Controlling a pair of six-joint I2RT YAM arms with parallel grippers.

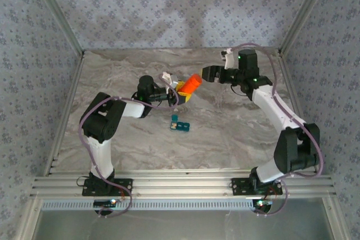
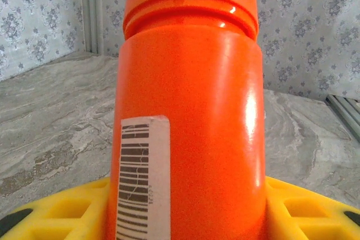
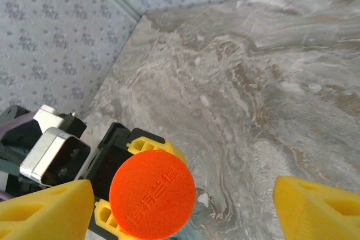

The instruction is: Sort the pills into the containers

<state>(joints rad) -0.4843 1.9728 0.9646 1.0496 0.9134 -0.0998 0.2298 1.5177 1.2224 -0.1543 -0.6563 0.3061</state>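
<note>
Over the marbled desk [image 1: 236, 133], the left arm [image 1: 121, 109] reaches forward, elbow folded. Its left end effector [image 1: 183, 91] pinches the base of an orange bottle [image 1: 193, 84] tilted toward the right arm [image 1: 270, 105], whose right end effector [image 1: 206, 74] sits just off the bottle's top with yellow fingers [image 3: 45, 209] spread wide, not touching it. The bottle bears a white barcode label [image 2: 143, 178] and raised characters on its round end, too faint to read. The teal containers [image 1: 180, 122] lie on the desk nearer the bases, apart from both arms.
</note>
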